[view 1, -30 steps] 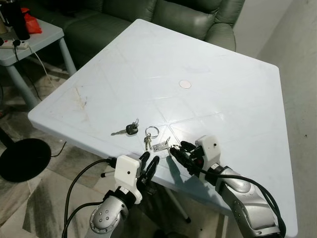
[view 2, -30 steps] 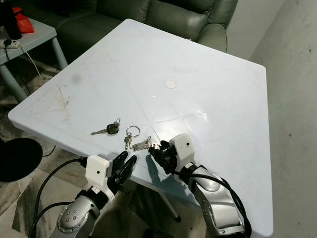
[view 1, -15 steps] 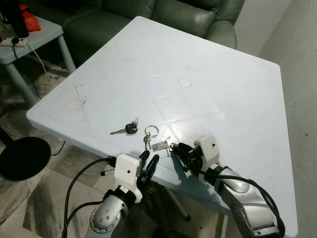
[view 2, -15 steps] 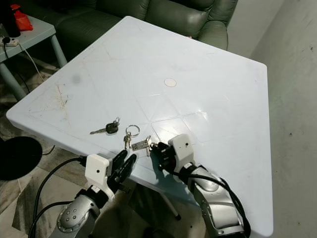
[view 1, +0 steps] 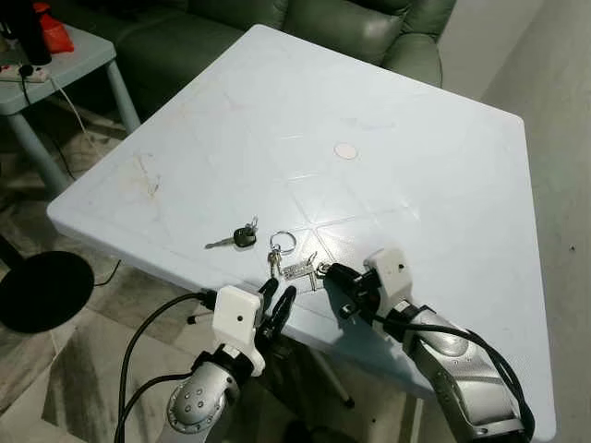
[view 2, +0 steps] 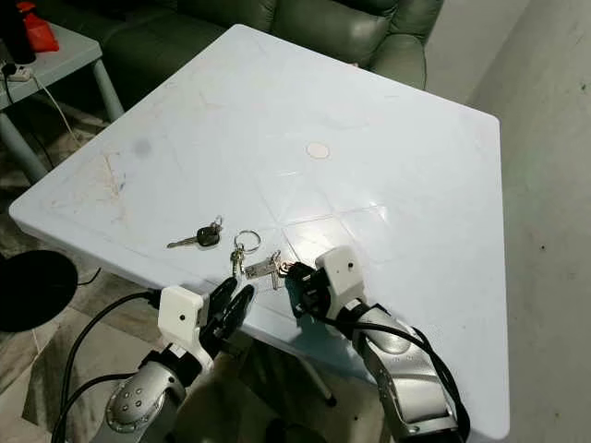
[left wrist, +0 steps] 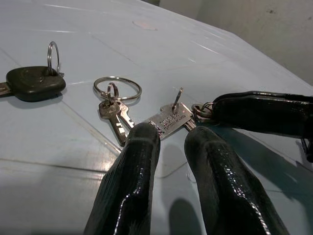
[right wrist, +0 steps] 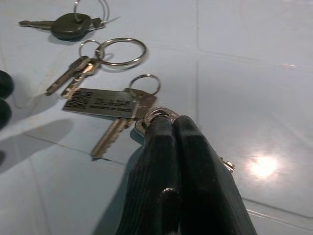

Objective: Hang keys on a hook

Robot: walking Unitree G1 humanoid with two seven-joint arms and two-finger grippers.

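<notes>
Three sets of keys lie near the front edge of the white table (view 1: 388,111): a black-headed key (view 1: 242,238), a ring with small keys (view 1: 280,247), and a metal tag with a key (view 1: 300,269). My right gripper (view 1: 329,274) rests low on the table, shut on a fourth set of keys beside the tag. The tag (right wrist: 100,103) lies flat just past its tips. My left gripper (view 1: 277,300) hovers at the table's front edge, pointing at the tag (left wrist: 168,120), its fingers (left wrist: 142,147) a little apart with nothing between them.
A green sofa (view 1: 277,28) stands behind the table. A small side table (view 1: 65,69) with a cable is at the far left, and a black round base (view 1: 42,291) sits on the floor below it. A round white cap (view 1: 345,150) marks the table's middle.
My right gripper's fingers have drawn together on the fourth set of keys beside the tag. The left gripper has stayed put. The whole view has shifted slightly.
</notes>
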